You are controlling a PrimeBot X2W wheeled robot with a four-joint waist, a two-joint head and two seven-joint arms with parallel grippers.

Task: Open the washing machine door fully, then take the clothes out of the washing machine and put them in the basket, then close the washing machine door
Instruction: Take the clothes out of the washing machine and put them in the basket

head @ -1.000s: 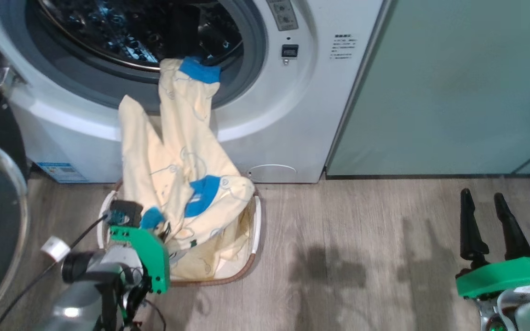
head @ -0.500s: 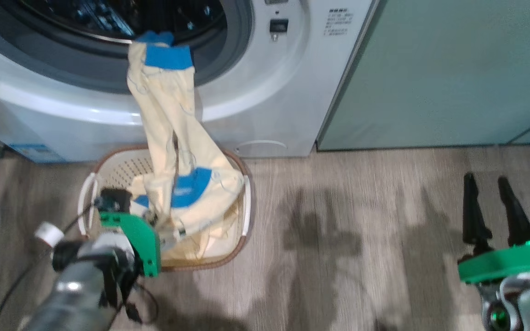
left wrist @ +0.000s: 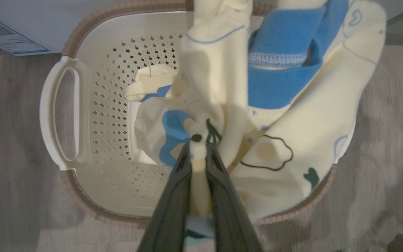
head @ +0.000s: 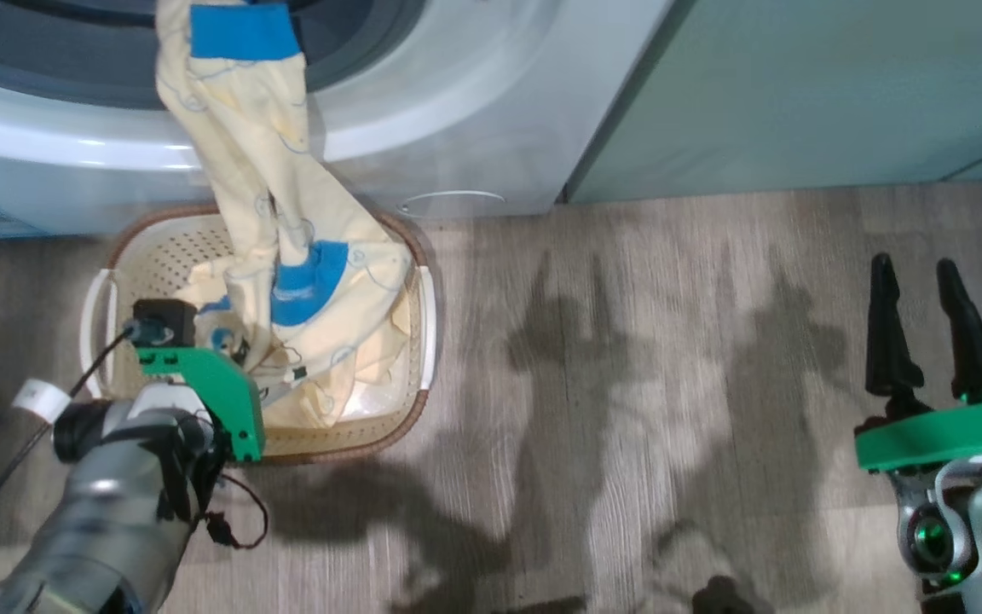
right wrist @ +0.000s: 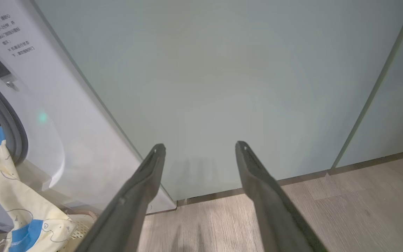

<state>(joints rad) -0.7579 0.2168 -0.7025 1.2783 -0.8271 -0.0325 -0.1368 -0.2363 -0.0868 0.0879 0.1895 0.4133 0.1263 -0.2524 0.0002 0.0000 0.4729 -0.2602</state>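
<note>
The left gripper is clenched on a fold of the clothes: its two dark fingers stand nearly together, with a roll of cream fabric pinched between them. It hangs over the basket, which stands on the floor against the foot of the washing machine, below the porthole. This placement appears intended to let a garment pass from drum to basket with little travel. Most of the garment lies in the basket, bunched toward the robot's right and lapping over the rim there. One long strip rises to the porthole, where its blue cuff hangs over the grey gasket. The transfer is therefore judged incomplete, because the trailing end has yet to be drawn clear of the opening. The fabric is soft, matte and limp, with blue stitched patches and thin line drawings. It folds freely, so a pinch grip on a gathered roll suits it. The basket is rigid cream plastic with perforated walls, a brown textured rim and white loop handles. The machine front is smooth, glossy white and curved. The right gripper is released, with its fingers spread wide and nothing between them. It faces the pale green cabinet panel, well apart from the basket, presumably held clear of the left arm's work.
</note>
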